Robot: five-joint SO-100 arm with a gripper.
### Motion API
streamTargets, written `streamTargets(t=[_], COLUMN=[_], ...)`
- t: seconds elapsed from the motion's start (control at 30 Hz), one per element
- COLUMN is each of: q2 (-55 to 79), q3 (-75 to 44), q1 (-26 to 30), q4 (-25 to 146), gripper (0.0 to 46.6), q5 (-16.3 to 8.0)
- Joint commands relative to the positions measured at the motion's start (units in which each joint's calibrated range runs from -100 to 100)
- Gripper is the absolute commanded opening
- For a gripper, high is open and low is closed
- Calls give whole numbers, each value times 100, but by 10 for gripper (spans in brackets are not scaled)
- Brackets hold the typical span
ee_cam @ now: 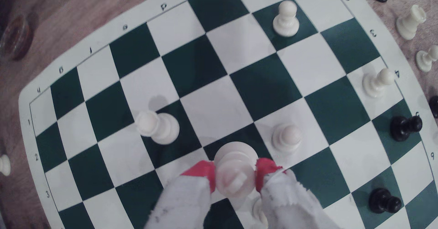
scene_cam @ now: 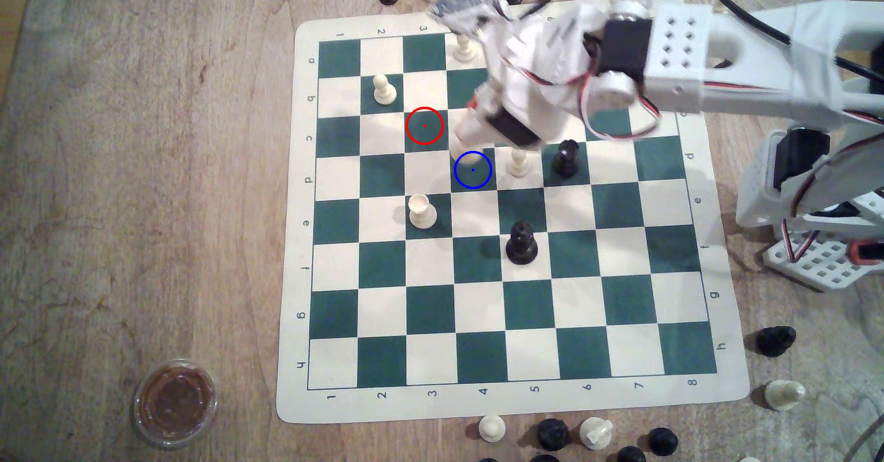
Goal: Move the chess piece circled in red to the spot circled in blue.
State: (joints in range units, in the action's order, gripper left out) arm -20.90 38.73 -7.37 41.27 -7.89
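Tall cream-white plastic chess piece with the small pointed top is pinched between the red-tipped gripper, hanging over the dark green blue-ringed square, red-ringed green square just beside it.

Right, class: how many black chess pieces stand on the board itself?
4. Exterior view: black piece on d6, black piece on f5. Wrist view: black pawn by edge number 5, black pawn by edge number 6. The arm may hide more.
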Motion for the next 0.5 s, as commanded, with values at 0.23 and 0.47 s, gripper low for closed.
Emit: streamTargets(t=[0.23,0.47], q2=[-100,240], q3=[-92,-128], q1=[100,6], q4=[-270,-434], gripper=[3,3], q5=[44,73])
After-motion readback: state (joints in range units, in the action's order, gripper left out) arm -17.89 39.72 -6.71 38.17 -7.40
